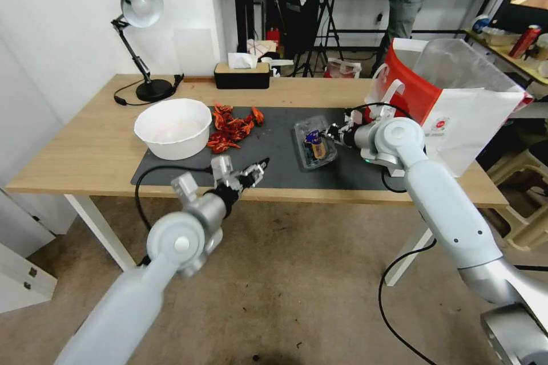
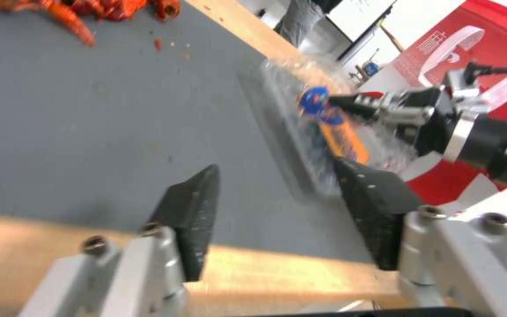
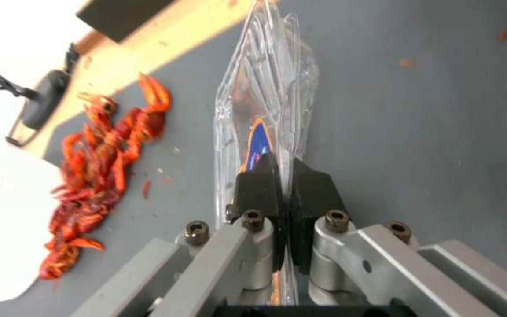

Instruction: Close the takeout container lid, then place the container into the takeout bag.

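The takeout container (image 1: 314, 147) is held tilted up off the dark mat (image 1: 274, 125), with a blue and orange label showing through its clear plastic. My right gripper (image 1: 333, 133) is shut on the rim of the clear lid (image 3: 265, 97), which the right wrist view shows edge-on between the black fingers (image 3: 256, 187). The left wrist view shows the container (image 2: 330, 132) with the right gripper (image 2: 353, 102) at it. My left gripper (image 1: 260, 170) hovers open over the mat's near edge, left of the container and apart from it, nothing between its pads (image 2: 192, 207). The red-and-white takeout bag (image 1: 456, 97) stands open at the table's right end.
A white bowl (image 1: 173, 125) sits on the mat's left side beside a pile of red crayfish (image 1: 231, 125). A desk lamp (image 1: 140, 11) and a tissue box (image 1: 241, 74) stand at the back. The table's front edge (image 1: 285, 195) runs just below my left gripper.
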